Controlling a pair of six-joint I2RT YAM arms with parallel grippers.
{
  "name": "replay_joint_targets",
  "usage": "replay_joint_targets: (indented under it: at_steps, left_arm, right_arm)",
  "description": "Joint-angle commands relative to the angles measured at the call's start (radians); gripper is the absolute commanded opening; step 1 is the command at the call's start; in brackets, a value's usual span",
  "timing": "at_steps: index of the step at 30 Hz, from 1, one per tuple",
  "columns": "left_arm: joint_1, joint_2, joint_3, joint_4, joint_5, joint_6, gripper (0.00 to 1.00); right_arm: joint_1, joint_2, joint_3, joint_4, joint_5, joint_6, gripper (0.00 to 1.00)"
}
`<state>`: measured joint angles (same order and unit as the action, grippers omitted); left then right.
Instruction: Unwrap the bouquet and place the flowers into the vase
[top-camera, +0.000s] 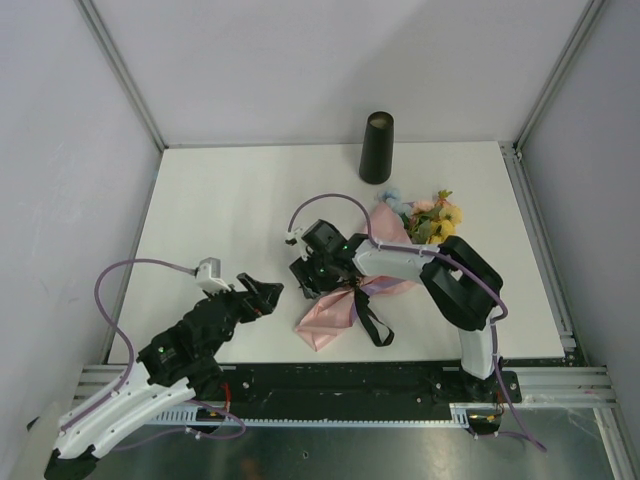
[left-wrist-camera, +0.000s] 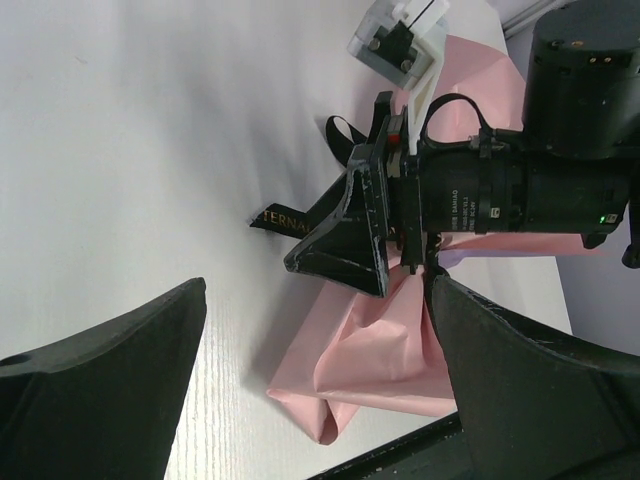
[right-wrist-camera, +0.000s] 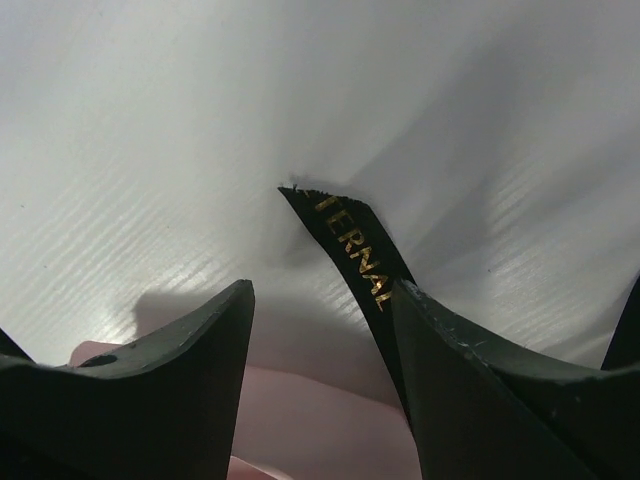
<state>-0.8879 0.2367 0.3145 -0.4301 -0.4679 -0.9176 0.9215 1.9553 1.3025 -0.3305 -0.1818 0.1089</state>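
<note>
The bouquet lies on its side on the table, its flowers (top-camera: 430, 215) pointing to the back right and its pink paper (top-camera: 328, 315) spread toward the near edge. A black ribbon (top-camera: 375, 325) trails over the paper. The black vase (top-camera: 376, 148) stands upright at the back. My right gripper (top-camera: 303, 280) hovers at the left edge of the paper, open, with the gold-lettered ribbon end (right-wrist-camera: 355, 255) lying along its right finger (right-wrist-camera: 490, 380). My left gripper (top-camera: 270, 298) is open just left of it, facing the pink paper (left-wrist-camera: 390, 350) and the right gripper (left-wrist-camera: 340, 245).
White walls with metal posts enclose the table on three sides. A purple sheet (top-camera: 385, 285) shows under the right arm. The black base rail (top-camera: 350, 385) runs along the near edge.
</note>
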Motion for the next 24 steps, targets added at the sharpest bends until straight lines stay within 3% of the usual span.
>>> replay_joint_targets:
  at_steps: [1,10,20,24]
  left_arm:
    - [-0.002,-0.016,0.02,0.002,-0.022,-0.004,0.99]
    - [-0.004,-0.045,0.038,-0.004,-0.03,0.041,0.99]
    - [-0.002,-0.019,0.046,-0.01,-0.044,0.042,1.0]
    - [-0.002,-0.012,0.04,-0.01,-0.049,0.036,1.0]
  right_arm:
    - [0.023,-0.017,-0.005,-0.01,0.046,-0.053,0.64]
    - [0.012,0.043,-0.004,0.012,0.083,-0.038,0.6]
    - [-0.022,0.093,-0.005,0.031,0.172,-0.034,0.12]
    - [-0.023,0.065,-0.012,0.053,0.245,-0.014,0.01]
